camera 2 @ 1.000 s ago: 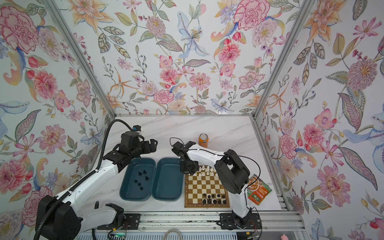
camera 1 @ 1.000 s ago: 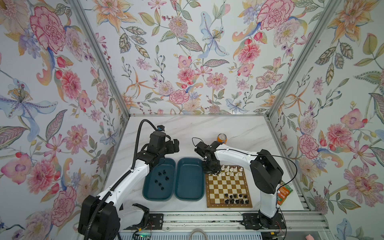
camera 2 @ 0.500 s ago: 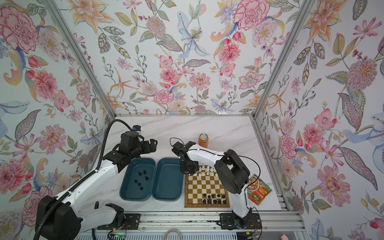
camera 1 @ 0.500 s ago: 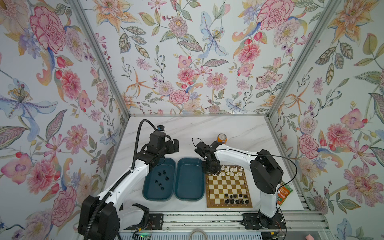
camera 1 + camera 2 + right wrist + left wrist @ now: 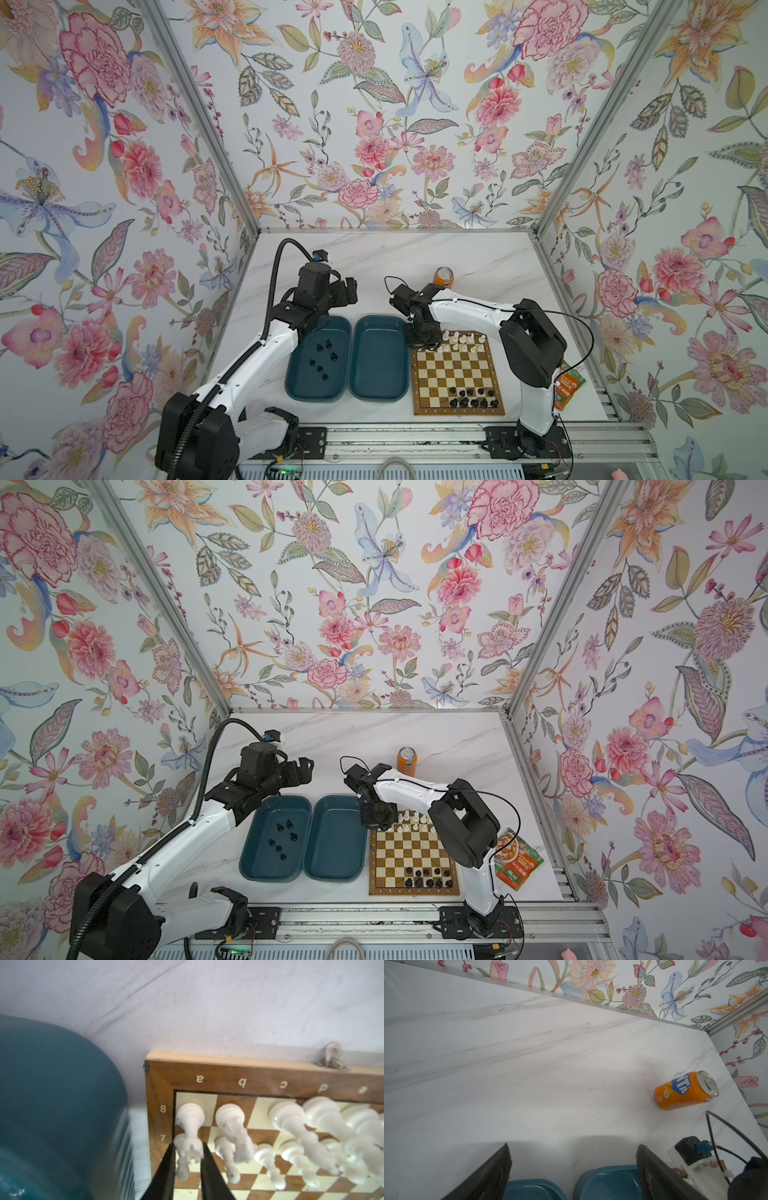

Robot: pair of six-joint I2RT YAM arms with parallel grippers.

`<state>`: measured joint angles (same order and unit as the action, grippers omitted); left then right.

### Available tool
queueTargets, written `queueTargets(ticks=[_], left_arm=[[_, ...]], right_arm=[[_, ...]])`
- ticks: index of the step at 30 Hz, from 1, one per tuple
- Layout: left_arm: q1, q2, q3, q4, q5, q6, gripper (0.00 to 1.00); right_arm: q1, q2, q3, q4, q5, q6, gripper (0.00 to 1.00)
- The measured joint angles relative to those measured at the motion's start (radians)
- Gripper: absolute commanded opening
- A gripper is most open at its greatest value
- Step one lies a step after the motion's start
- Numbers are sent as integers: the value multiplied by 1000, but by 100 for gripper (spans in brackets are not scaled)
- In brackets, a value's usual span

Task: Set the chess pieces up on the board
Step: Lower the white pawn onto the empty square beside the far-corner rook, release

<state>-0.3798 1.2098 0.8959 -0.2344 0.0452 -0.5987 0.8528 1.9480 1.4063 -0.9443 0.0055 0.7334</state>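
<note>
Indoors, white marble tabletop (image 5: 478, 257) bearing the board (image 5: 457, 372), floral wallpapered walls (image 5: 374, 124)

We record the left tray (image 5: 332, 384) and right tray (image 5: 378, 361) side by side on the worktop (image 5: 415, 257), left of the board (image 5: 453, 370). Loose chess pieces (image 5: 320, 368) lie in the left tray; a far-row set (image 5: 462, 340) and a near-row set (image 5: 471, 392) stand on the board. A can (image 5: 444, 277) stands behind the board, a packet (image 5: 567, 386) to its right.
</note>
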Motion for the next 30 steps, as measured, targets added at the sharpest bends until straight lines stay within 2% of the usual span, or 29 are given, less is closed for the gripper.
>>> queueTargets(ticks=[28,30], left_arm=[[0,0,0,0,0,0,95],[0,0,0,0,0,0,95]], right_arm=[[0,-34,2,-8,-1,0,29],[0,-39,2,-10,-1,2,32]])
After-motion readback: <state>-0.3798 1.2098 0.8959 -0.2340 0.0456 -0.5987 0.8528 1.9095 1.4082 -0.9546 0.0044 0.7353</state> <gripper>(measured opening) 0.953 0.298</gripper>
